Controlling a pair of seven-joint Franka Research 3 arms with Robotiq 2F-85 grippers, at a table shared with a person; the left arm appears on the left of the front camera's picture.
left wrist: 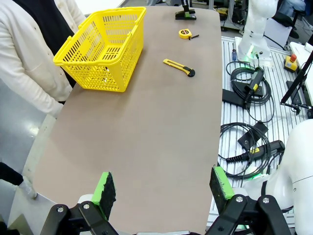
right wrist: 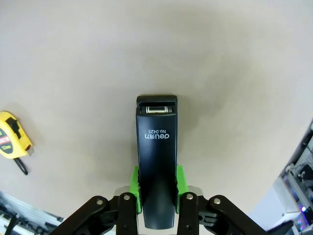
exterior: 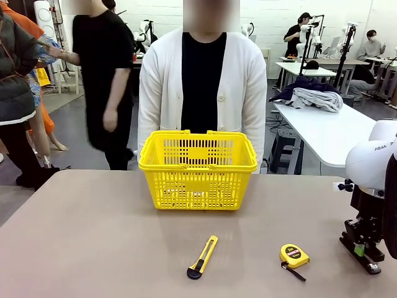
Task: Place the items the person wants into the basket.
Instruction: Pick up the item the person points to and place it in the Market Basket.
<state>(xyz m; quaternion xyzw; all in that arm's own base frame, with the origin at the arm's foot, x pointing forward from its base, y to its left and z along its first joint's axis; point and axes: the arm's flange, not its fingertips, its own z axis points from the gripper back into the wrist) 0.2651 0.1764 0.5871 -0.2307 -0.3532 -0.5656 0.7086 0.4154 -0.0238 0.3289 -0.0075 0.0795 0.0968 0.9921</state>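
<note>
On the table (exterior: 93,236) — right gripper (right wrist: 157,188) clamps the stapler (right wrist: 155,161), left gripper (left wrist: 164,188) spread wide.

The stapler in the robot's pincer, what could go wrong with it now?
The right pincer is shut on the rear end of the black stapler, so the long front could tip down or slip when lifted. The yellow basket stands far across the table, so it might drop on the way. Swinging over, it could bump the tape measure.

Grey floor (exterior: 74,139), white rear wall (exterior: 273,15). White worktables (exterior: 329,130) at right, clothing pile (exterior: 316,98) on top, dark stool (exterior: 286,149) beside.
</note>
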